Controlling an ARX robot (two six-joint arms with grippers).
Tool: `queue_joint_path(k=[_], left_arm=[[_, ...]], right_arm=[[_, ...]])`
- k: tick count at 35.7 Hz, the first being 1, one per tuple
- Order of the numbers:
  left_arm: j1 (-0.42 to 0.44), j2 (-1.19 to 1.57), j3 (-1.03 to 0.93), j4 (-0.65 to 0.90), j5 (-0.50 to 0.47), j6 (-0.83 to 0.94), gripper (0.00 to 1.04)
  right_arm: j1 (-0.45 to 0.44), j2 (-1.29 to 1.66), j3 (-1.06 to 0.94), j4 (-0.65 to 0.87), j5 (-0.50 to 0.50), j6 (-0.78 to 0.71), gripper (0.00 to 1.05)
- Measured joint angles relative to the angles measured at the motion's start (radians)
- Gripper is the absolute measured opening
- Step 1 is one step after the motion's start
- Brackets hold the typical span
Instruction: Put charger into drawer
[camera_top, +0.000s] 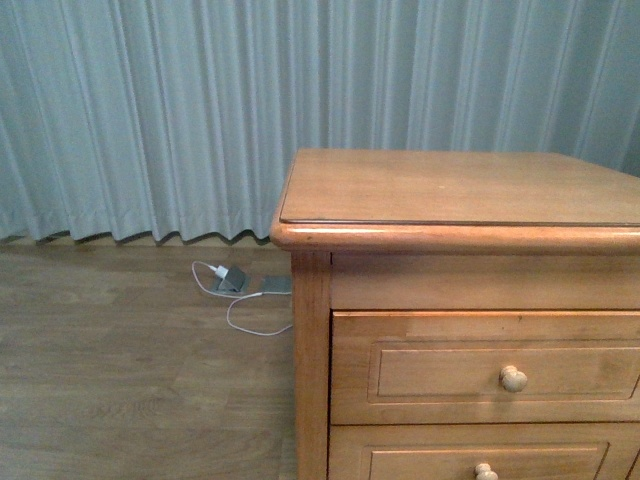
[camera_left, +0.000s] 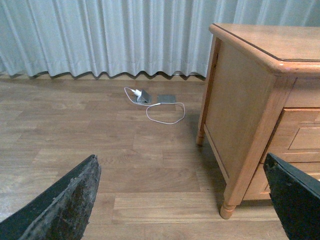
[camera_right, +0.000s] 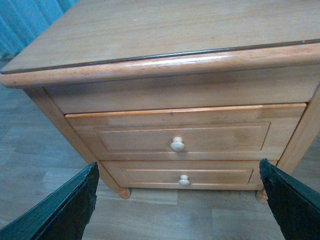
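Two drawers show on the wooden nightstand (camera_top: 460, 190), both closed, and I take the upper drawer (camera_right: 182, 137) with its pale knob (camera_right: 177, 144) as the target; I can see the charger, a grey block with a white plug and thin white cable (camera_left: 150, 102) on the floor (camera_left: 75, 145) by the curtain (camera_top: 150, 110). Right gripper (camera_right: 177, 210) hangs wide open and empty, facing the drawer front, with the knob ahead between its fingers, so I judge it the nearer arm for pulling. Left gripper (camera_left: 182, 205) is also spread open and empty, off the nightstand's side, over bare floor.
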Motion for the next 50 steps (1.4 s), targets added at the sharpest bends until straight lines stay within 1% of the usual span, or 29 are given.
queue_joint_path(k=[4,8,10,11,12,14,19,21,23,24,25,27,50], left_arm=[[0.0,0.0,0.0,0.0,0.0,0.0,0.98],[0.0,0.0,0.0,0.0,0.0,0.0,0.98],[0.0,0.0,0.0,0.0,0.0,0.0,0.98],[0.0,0.0,0.0,0.0,0.0,0.0,0.98],[0.0,0.0,0.0,0.0,0.0,0.0,0.98],[0.0,0.0,0.0,0.0,0.0,0.0,0.98],[0.0,0.0,0.0,0.0,0.0,0.0,0.98],[0.0,0.0,0.0,0.0,0.0,0.0,0.98],[0.0,0.0,0.0,0.0,0.0,0.0,0.98],[0.0,0.0,0.0,0.0,0.0,0.0,0.98],[0.0,0.0,0.0,0.0,0.0,0.0,0.98],[0.0,0.0,0.0,0.0,0.0,0.0,0.98],[0.0,0.0,0.0,0.0,0.0,0.0,0.98]], right_arm=[[-0.039,-0.18,-0.074,-0.069,-0.026,0.034,0.96],[-0.048,-0.243,-0.09,-0.073,-0.029,0.048,0.96],[-0.019,-0.244,-0.117,0.003,0.065,0.019,0.91],[0.006,-0.249,-0.148,0.076,0.144,-0.01,0.85],[0.018,-0.256,-0.167,0.114,0.182,-0.027,0.82],[0.034,-0.291,-0.21,0.175,0.24,-0.065,0.69],[0.039,-0.341,-0.252,0.179,0.249,-0.09,0.48],[0.04,-0.362,-0.271,0.174,0.25,-0.097,0.37],[0.04,-0.395,-0.295,0.161,0.25,-0.1,0.22],[0.04,-0.405,-0.301,0.157,0.25,-0.102,0.18],[0.04,-0.422,-0.309,0.15,0.25,-0.102,0.1],[0.04,-0.447,-0.321,0.138,0.25,-0.108,0.01],[0.04,-0.652,-0.398,0.022,0.25,-0.106,0.01]])
